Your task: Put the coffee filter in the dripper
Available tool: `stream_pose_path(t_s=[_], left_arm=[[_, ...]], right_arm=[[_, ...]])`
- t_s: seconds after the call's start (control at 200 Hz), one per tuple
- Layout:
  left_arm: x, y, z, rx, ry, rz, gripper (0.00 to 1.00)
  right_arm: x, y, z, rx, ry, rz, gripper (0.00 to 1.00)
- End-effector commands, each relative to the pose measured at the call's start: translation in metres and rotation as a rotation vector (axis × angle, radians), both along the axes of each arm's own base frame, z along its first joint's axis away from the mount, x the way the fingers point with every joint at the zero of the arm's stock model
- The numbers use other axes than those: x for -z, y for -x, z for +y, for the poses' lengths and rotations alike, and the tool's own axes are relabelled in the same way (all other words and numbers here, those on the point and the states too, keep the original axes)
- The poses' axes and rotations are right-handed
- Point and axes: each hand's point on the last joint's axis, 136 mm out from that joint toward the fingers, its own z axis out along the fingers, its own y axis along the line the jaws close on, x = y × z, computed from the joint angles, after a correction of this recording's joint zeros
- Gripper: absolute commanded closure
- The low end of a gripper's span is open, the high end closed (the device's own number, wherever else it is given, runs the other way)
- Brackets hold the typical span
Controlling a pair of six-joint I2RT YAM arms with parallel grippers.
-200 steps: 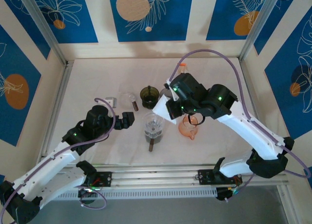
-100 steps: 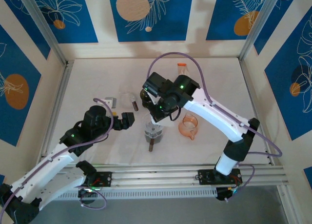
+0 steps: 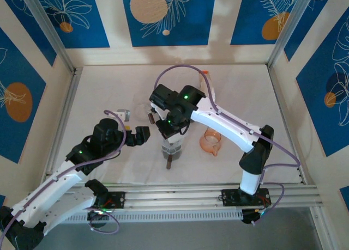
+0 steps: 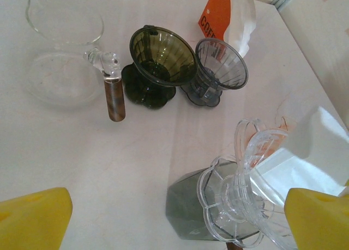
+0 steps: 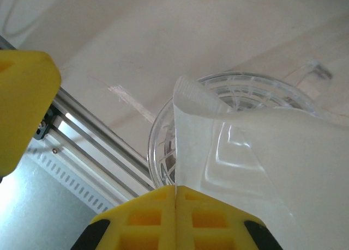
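Nearest the arm bases, the left gripper (image 3: 143, 135) hovers well above the white table (image 3: 245, 92) with its yellow fingers (image 4: 32, 217) spread wide apart and nothing between them, just left of the clear dripper (image 4: 240, 206) on its grey base (image 4: 188, 206). Directly above that dripper, the right gripper (image 5: 175, 193) has its pads pressed together on an edge of the white coffee filter (image 5: 240, 152), which hangs over the dripper's mouth; contact with the ribs cannot be told. An orange glass jug lies just to the right. Farther back stand an olive-green dripper (image 4: 163, 56), a smoky grey dripper (image 4: 221, 65), a glass server (image 4: 65, 81) and an orange coffee bag (image 4: 215, 16).
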Motion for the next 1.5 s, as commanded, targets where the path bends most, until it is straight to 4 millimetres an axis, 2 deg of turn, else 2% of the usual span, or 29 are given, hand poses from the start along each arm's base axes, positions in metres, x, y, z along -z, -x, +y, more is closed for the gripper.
stream_pose_path(t_s=[0.0, 0.355, 0.57, 0.82, 0.98, 1.075, 1.17, 1.256, 1.431, 1.491], left_arm=[[-0.014, -0.001, 0.003, -0.015, 0.028, -0.014, 0.00], [-0.013, -0.002, 0.003, -0.020, 0.027, -0.011, 0.00], [-0.014, -0.002, 0.004, -0.029, 0.030, -0.008, 0.00], [-0.017, -0.003, 0.000, -0.024, 0.058, -0.007, 0.00], [-0.021, -0.004, -0.004, -0.009, 0.067, -0.004, 0.00], [-0.022, -0.004, -0.011, 0.020, 0.070, 0.006, 0.01], [-0.025, -0.004, -0.021, 0.075, 0.066, 0.018, 0.10], [-0.026, -0.003, -0.034, 0.134, 0.071, 0.048, 0.18], [-0.018, 0.003, -0.054, 0.237, 0.038, 0.126, 0.38], [-0.011, 0.006, -0.059, 0.261, 0.022, 0.149, 0.41]], right_arm=[[0.011, 0.001, 0.007, -0.001, -0.018, 0.041, 1.00], [0.027, -0.001, 0.005, 0.027, -0.009, 0.042, 1.00], [0.017, -0.003, 0.002, 0.044, -0.047, 0.004, 0.86], [0.002, -0.002, -0.003, 0.070, -0.105, -0.041, 0.76], [-0.008, -0.001, -0.006, 0.079, -0.150, -0.073, 0.55], [-0.011, -0.002, -0.013, 0.092, -0.150, -0.091, 0.49], [-0.017, -0.008, -0.028, 0.125, -0.146, -0.156, 0.44], [-0.018, -0.019, -0.044, 0.173, -0.152, -0.188, 0.44], [-0.004, -0.033, -0.064, 0.203, -0.099, -0.210, 0.48], [0.000, -0.037, -0.068, 0.212, -0.087, -0.217, 0.52]])
